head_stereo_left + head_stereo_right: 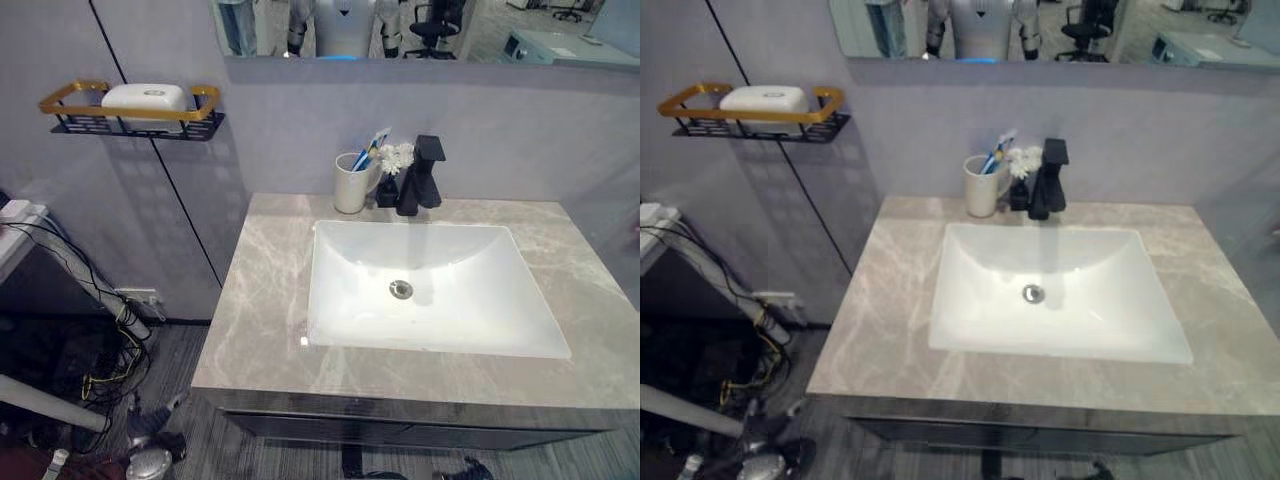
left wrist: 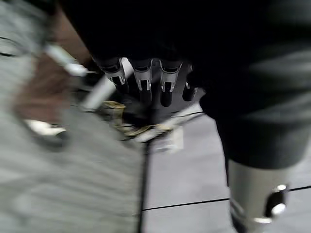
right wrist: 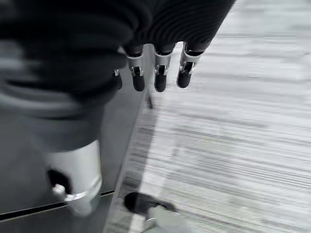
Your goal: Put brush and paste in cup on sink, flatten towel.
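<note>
A white cup point(image 1: 350, 185) stands at the back of the grey marble counter point(image 1: 260, 300), left of the black tap point(image 1: 422, 175). A blue toothbrush and a paste tube point(image 1: 372, 148) stick up out of the cup. A white folded towel point(image 1: 145, 100) lies in a gold and black wall rack point(image 1: 130, 122) at the upper left. My left hand point(image 2: 143, 80) hangs over the floor with its fingers straight and nothing in them. My right hand point(image 3: 160, 73) also hangs over the floor, open and holding nothing.
A white basin point(image 1: 330, 300) is set in the middle of the counter. A small white flower point(image 1: 395, 158) stands between cup and tap. A mirror runs along the wall above. Cables and a socket point(image 1: 135, 297) sit low by the left wall.
</note>
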Motion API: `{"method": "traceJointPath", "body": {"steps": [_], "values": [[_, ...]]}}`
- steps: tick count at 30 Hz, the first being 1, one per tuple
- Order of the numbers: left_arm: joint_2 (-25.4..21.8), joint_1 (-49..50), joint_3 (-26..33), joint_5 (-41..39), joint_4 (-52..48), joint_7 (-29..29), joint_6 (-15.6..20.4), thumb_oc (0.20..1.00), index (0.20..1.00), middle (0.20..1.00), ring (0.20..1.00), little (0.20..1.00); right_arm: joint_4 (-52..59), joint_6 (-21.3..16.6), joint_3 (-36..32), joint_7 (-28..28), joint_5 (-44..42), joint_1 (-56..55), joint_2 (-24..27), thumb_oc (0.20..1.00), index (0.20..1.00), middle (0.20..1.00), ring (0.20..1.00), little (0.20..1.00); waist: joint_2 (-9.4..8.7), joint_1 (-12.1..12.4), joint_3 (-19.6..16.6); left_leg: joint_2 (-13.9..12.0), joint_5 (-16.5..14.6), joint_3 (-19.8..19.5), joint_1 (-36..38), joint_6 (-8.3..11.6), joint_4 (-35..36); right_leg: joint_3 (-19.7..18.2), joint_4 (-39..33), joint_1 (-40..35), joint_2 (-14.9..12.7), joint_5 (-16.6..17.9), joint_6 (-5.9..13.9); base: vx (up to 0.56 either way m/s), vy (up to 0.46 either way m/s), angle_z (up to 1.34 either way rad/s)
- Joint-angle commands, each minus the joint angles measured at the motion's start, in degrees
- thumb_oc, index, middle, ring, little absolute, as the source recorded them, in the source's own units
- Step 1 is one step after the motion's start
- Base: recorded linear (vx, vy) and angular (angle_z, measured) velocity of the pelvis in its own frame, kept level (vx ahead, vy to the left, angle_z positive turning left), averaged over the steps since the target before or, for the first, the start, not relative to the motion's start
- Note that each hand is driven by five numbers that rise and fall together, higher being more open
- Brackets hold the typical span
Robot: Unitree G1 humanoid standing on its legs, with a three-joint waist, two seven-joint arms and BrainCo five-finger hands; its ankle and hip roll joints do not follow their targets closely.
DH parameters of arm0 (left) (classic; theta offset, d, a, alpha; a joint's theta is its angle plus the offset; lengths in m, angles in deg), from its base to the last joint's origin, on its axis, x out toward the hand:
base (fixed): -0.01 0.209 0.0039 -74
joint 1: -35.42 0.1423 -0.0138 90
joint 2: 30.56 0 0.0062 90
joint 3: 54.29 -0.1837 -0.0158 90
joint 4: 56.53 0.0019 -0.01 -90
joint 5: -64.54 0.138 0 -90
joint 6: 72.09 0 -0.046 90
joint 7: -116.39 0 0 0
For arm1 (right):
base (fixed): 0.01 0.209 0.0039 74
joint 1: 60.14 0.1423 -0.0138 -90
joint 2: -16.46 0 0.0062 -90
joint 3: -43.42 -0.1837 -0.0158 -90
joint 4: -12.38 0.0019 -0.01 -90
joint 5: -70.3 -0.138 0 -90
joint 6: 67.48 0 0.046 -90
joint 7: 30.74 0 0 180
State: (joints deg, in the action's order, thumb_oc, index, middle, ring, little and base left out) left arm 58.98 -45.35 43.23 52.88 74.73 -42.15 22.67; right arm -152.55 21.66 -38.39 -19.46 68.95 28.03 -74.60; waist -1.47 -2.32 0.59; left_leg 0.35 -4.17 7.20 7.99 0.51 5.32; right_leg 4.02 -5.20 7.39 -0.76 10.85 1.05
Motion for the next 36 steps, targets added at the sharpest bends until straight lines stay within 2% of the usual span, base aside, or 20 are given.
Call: {"method": "traceJointPath", "body": {"steps": [1,3,4,6,8,9,13,20,28,30,31,33,34,35,36], "values": [[-2.11,-3.33,-3.01,6.41,7.61,-1.63,-1.09,1.0,1.0,1.0,1.0,1.0,-5.32,1.17,-1.62,0.88,0.15,2.48,-0.09,1.0,1.0,1.0,1.0,1.0,-0.96,-1.23,-1.69,1.88,-0.05,-0.9,-0.26,-1.27,-0.32,-0.2,1.12,0.84,-6.3,3.4,8.24,-0.16,0.114,0.03],[-1.65,-4.87,-5.51,10.66,17.67,-2.46,-3.11,1.0,1.0,1.0,1.0,1.0,-6.85,1.67,-2.6,0.45,-0.6,2.34,0.1,1.0,1.0,1.0,1.0,1.0,-1.07,-1.9,-1.81,2.53,-0.1,-0.68,0.44,-1.71,-0.32,-0.85,1.39,0.74,-6.8,4.11,8.62,-0.1,0.081,-0.04],[-1.58,-5.28,-5.08,9.55,17.82,-2.18,-2.27,1.0,1.0,1.0,1.0,1.0,-6.63,1.46,-2.48,0.24,-0.51,2.14,0.0,1.0,1.0,1.0,1.0,1.0,-1.12,-1.9,-1.64,2.73,-0.26,-0.67,0.64,-1.88,-0.32,-1.1,1.46,0.69,-6.84,4.2,8.67,-0.13,0.118,-0.17],[-0.07,-6.08,-6.04,10.2,27.12,-5.21,-3.56,1.0,1.0,1.0,1.0,1.0,-6.77,1.78,-3.51,-0.44,-1.74,2.02,0.54,1.0,1.0,1.0,1.0,1.0,-1.16,-2.54,-1.65,3.79,-0.59,0.01,1.86,-2.78,-0.35,-2.31,2.12,0.98,-7.31,5.27,9.1,-0.12,0.116,-0.29],[0.89,-6.58,-7.05,11.03,31.4,-7.51,-4.17,1.0,1.0,1.0,1.0,1.0,-7.09,2.02,-4.05,-1.02,-2.33,1.83,0.74,1.0,1.0,1.0,1.0,1.0,-1.18,-2.91,-1.44,4.5,-0.85,0.42,2.48,-3.36,-0.46,-3.0,2.36,1.17,-7.7,6.05,9.53,-0.13,0.116,-0.3],[1.91,-7.21,-8.98,12.05,34.35,-10.45,-4.37,1.0,1.0,1.0,1.0,1.0,-7.72,2.55,-3.27,-2.75,-1.12,1.61,0.72,1.0,1.0,1.0,1.0,1.0,-1.26,-3.28,-1.26,5.18,-0.78,0.73,2.85,-3.84,-0.49,-3.67,2.98,1.62,-8.09,7.13,9.92,-0.17,0.126,-0.15],[3.25,-7.27,-12.79,16.23,39.21,-15.52,-5.05,1.0,1.0,1.0,1.0,1.0,-9.51,3.97,-2.31,-6.08,1.29,2.31,1.15,1.0,1.0,1.0,1.0,1.0,-1.72,-3.86,-1.22,6.32,-1.24,1.18,3.83,-4.7,-0.32,-4.05,3.7,2.19,-9.28,8.35,10.4,-0.11,0.097,-0.23],[3.53,-6.51,-15.06,19.49,41.72,-17.89,-5.79,1.0,1.0,1.0,1.0,1.0,-9.29,4.06,-2.74,-7.32,-0.88,4.64,1.52,1.0,1.0,1.0,1.0,1.0,-2.3,-3.55,-0.74,7.46,-1.73,0.65,5.67,-5.63,-0.33,-4.69,5.87,2.8,-10.5,9.75,10.71,-0.05,0.047,-0.03],[3.17,-7.43,-17.77,20.56,40.3,-17.74,-5.37,1.0,1.0,1.0,1.0,1.0,-9.22,4.41,-2.36,-7.44,-0.82,6.67,2.26,1.0,1.0,1.0,1.0,1.0,-3.24,-3.34,0.08,8.66,-1.39,-0.07,5.54,-5.71,-0.32,-4.98,4.64,3.05,-12.7,14.88,11.87,-0.05,0.023,0.04],[3.39,-7.41,-18.89,21.09,39.73,-17.83,-5.32,1.0,1.0,1.0,1.0,1.0,-9.06,4.17,-2.29,-7.38,-1.47,7.69,2.85,1.0,1.0,1.0,1.0,1.0,-2.59,-3.53,0.69,7.91,-0.91,-0.38,4.92,-5.66,-0.37,-5.35,6.2,3.76,-11.7,12.78,11.31,-0.09,0.033,0.02],[3.49,-7.28,-19.74,21.41,39.2,-17.88,-5.3,1.0,1.0,1.0,1.0,1.0,-8.81,3.91,-2.32,-7.22,-2.17,8.09,3.29,1.0,1.0,1.0,1.0,1.0,-1.6,-3.63,1.3,7.14,-0.54,-0.26,4.61,-5.72,-0.39,-4.59,9.34,4.28,-10.0,8.9,10.21,-0.16,0.072,0.04],[3.44,-7.03,-20.51,21.73,38.44,-17.92,-5.41,1.0,1.0,1.0,1.0,1.0,-8.6,3.71,-2.24,-6.85,-2.5,8.67,3.96,1.0,1.0,1.0,1.0,1.0,-0.75,-2.73,1.49,6.36,0.32,0.44,3.29,-5.55,-0.35,-0.94,11.96,3.98,-9.11,3.36,8.9,-0.17,0.053,0.02],[3.25,-6.84,-21.24,21.95,38.26,-17.82,-5.37,1.0,1.0,1.0,1.0,1.0,-8.94,3.56,-1.87,-6.84,-2.23,9.33,4.81,1.0,1.0,1.0,1.0,1.0,-0.05,-2.34,1.31,5.48,0.87,0.49,1.95,-5.44,-0.32,0.35,16.69,2.77,-7.79,-1.07,7.93,-0.12,0.015,0.03],[3.23,-6.85,-21.23,21.95,38.27,-17.82,-5.37,1.0,1.0,1.0,1.0,1.0,-8.96,3.56,-1.87,-6.84,-2.23,9.35,4.79,1.0,1.0,1.0,1.0,1.0,-0.11,-2.3,1.19,5.53,0.98,0.55,1.76,-5.43,-0.32,0.29,16.64,2.96,-7.82,-0.95,7.91,-0.15,-0.025,0.08],[2.83,-7.17,-21.58,21.96,38.37,-17.83,-5.37,1.0,1.0,1.0,1.0,1.0,-9.73,3.53,-1.61,-6.93,-1.88,9.85,5.4,1.0,1.0,1.0,1.0,1.0,-0.1,-1.59,0.82,4.98,1.45,0.48,0.58,-5.21,-0.32,-0.97,16.9,1.38,-6.31,-2.93,7.53,-0.06,-0.031,0.08]]}}
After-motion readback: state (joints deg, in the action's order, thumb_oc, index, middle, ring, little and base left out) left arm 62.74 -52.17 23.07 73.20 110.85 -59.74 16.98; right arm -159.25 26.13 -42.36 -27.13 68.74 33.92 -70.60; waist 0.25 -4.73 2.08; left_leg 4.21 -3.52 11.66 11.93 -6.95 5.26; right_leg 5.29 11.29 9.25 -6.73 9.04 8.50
